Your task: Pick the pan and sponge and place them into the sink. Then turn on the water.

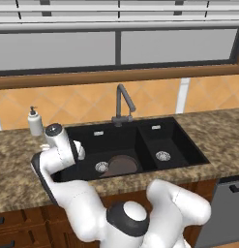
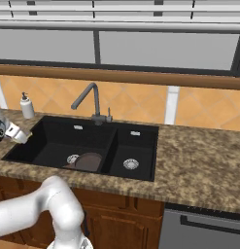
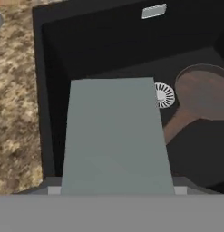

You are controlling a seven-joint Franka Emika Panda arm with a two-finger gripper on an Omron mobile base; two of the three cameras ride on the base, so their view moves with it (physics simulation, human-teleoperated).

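Note:
The black double sink (image 1: 92, 138) (image 2: 53, 141) (image 3: 86, 45) is set in the granite counter. The brown pan (image 1: 122, 165) (image 2: 88, 161) (image 3: 208, 93) lies in the large basin beside the silver drain (image 3: 164, 95), its handle pointing toward my hand. My gripper (image 1: 78, 151) (image 3: 115, 188) hangs over the large basin's left edge, shut on the sponge (image 3: 115, 136). The sponge's grey-blue face covers the middle of the hand view and hides the fingertips. The water is off at the dark faucet (image 1: 122, 104) (image 2: 90, 99).
A white soap dispenser (image 1: 35, 121) (image 2: 26, 106) stands on the counter behind my hand, left of the sink. The smaller basin (image 1: 162, 143) (image 2: 132, 151) lies to the right. Granite counter (image 2: 199, 160) stretches right, above a grey dishwasher front (image 1: 227, 208).

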